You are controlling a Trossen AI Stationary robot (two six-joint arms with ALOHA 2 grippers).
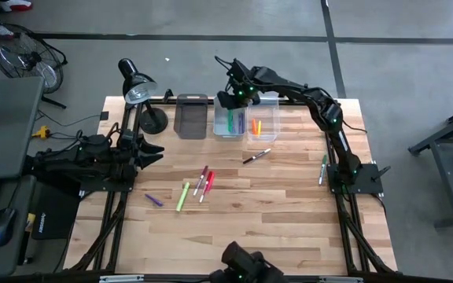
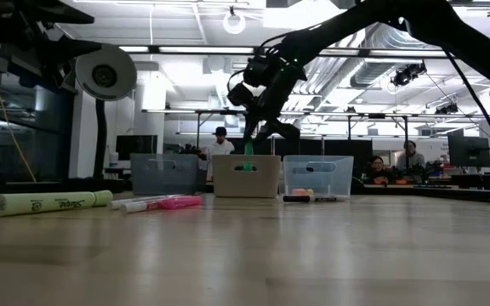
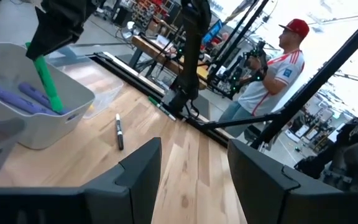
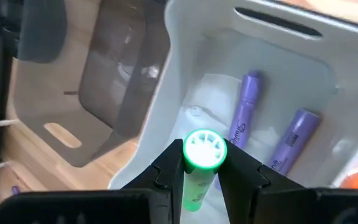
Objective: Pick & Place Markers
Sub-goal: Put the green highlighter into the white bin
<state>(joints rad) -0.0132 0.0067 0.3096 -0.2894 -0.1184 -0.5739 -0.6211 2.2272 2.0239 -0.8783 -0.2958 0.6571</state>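
My right gripper (image 1: 233, 101) hangs over the middle light bin (image 1: 228, 126) at the table's far side, shut on a green marker (image 3: 47, 84). Two purple markers (image 4: 246, 121) lie in that bin. Loose on the table lie a black-and-white marker (image 1: 256, 156), red and pink markers (image 1: 204, 182), a lime one (image 1: 182, 196), a purple one (image 1: 154, 200) and a green one (image 1: 322, 169). Orange markers (image 1: 256, 126) lie in the clear bin (image 1: 264, 118). My left gripper (image 3: 194, 168) waits open at the table's left edge. My right gripper pinches the green marker near its upper end (image 4: 202, 152) between its two fingers. The fingers come from above, slanting down toward the bin. The marker hangs tilted below them, with its lower end (image 3: 57, 107) inside the middle bin, above the purple markers.
A dark grey bin (image 1: 191, 115) stands left of the middle bin. A desk lamp (image 1: 138, 88) stands at the far left corner. A person (image 3: 272, 68) stands beyond the table's right side. Bare wood lies along the near edge.
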